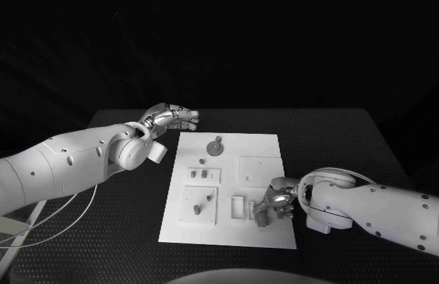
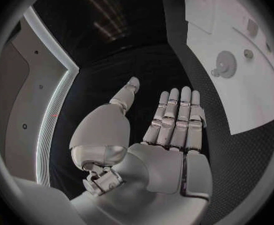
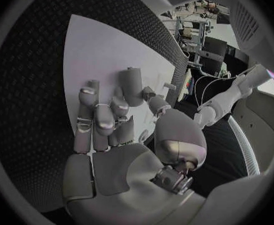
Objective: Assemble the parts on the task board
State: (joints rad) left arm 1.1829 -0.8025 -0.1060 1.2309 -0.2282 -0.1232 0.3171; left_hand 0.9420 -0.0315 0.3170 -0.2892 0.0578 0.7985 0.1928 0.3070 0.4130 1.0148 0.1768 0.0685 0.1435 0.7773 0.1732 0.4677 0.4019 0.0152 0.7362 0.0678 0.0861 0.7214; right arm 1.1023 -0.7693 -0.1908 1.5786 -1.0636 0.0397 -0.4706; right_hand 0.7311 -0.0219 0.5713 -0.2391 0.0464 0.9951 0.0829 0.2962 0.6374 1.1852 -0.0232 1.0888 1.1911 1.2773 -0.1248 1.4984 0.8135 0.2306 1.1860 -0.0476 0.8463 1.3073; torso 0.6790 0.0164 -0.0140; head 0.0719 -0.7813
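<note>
My right hand hovers low over the task board, fingers curled toward a small part near its front edge; whether they clamp it I cannot tell. My left hand waits off the board's far corner, fingers straight, together, empty.

Showing the left hand from behind, holding nothing, with the fingers lying straight and close together and the thumb standing apart from them. Hovering over the black table, beside the task board and not touching it. Lying flat on the board near its edge, a round toothed part, with a small knob touching its rim. Just beside the toothed part, a smaller round part. Farther along the board, showing a raised square plate and another small part, too small for telling its shape.
</note>
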